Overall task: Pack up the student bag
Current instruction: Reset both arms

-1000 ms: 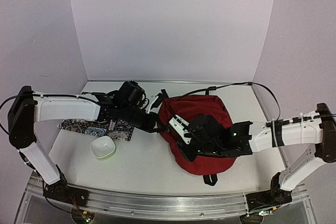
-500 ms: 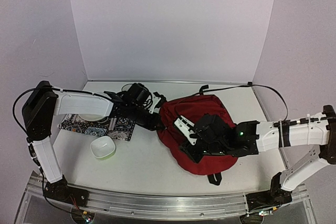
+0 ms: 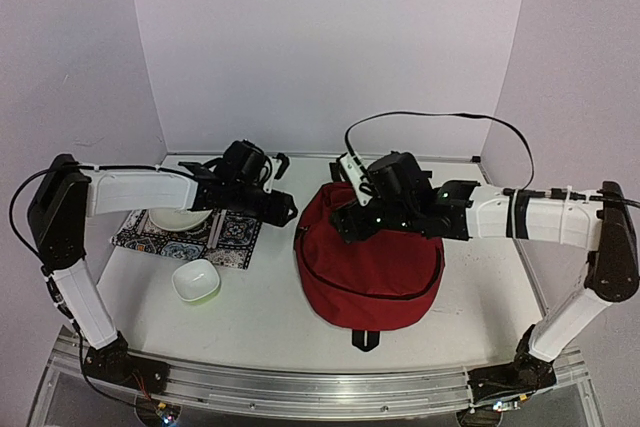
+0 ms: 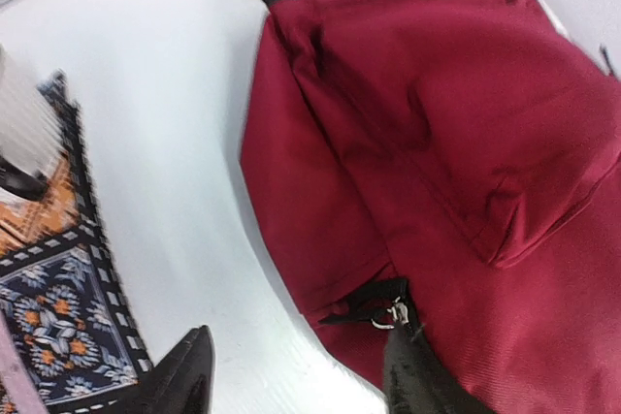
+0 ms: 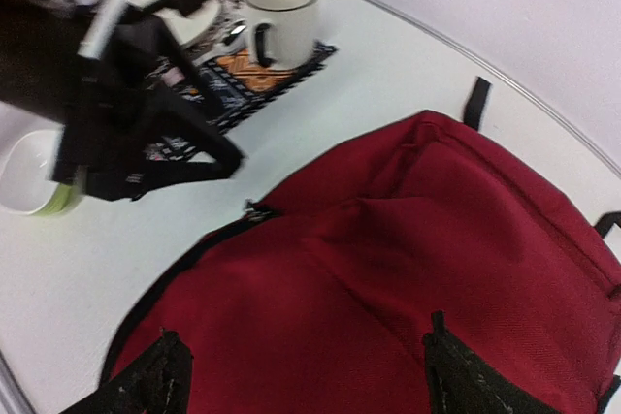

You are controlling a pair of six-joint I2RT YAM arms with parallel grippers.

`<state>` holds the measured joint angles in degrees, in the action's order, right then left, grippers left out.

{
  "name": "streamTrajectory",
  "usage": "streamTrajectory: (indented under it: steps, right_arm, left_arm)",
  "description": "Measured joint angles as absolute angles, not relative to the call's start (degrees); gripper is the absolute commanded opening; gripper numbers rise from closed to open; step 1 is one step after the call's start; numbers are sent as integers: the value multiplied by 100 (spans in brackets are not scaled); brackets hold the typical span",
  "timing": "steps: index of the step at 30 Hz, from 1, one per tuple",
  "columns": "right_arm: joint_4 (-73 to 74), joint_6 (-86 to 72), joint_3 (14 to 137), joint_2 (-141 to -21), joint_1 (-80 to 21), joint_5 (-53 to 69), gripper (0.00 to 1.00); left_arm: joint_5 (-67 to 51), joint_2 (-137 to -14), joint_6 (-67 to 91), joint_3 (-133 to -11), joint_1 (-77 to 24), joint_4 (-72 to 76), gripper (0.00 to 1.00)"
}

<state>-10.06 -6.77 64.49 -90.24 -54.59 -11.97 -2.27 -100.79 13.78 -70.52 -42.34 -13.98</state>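
both spread apart, left gripper [image 4: 296, 356] just beside the student bag [image 3: 370, 267], right gripper [image 5: 303, 336] hovering above it

My white desk [image 3: 270, 297] carries the dark red student bag [image 3: 375, 267] lying right of centre. A patterned mat [image 3: 190, 247] lies flat on my left side, with a small white bowl [image 3: 196, 281] just beside its near edge.

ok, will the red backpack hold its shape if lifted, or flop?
Likely floppy: the backpack is creased, sagging fabric, so it should fold around any pinch point. Probably not slippery, given the coarse weave. Its rounded bulge hints at contents, so maybe heavier than it looks.
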Motion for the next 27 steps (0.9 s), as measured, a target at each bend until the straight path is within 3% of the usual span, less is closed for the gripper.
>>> streamTrajectory:
  steps: [3,7,15,27]
  right_arm:
    - [-1074,-711,6308,-8938,-5059,-1621,97]
    - [-1059,-727,5625,-8188,-4487,-2257,98]
    - [-1073,-651,4412,-5468,-3828,-3585,98]
    - [-315,-607,3524,-3021,-3828,-4231,98]
  left_arm:
    - [-55,-9676,1509,-7048,-4048,-1389,84]
    - [146,-8938,1689,-6839,-3421,-1321,99]
    - [805,-6725,2001,-5916,-1789,-1537,100]
    - [1681,-3713,1602,-5283,-1758,-1926,100]
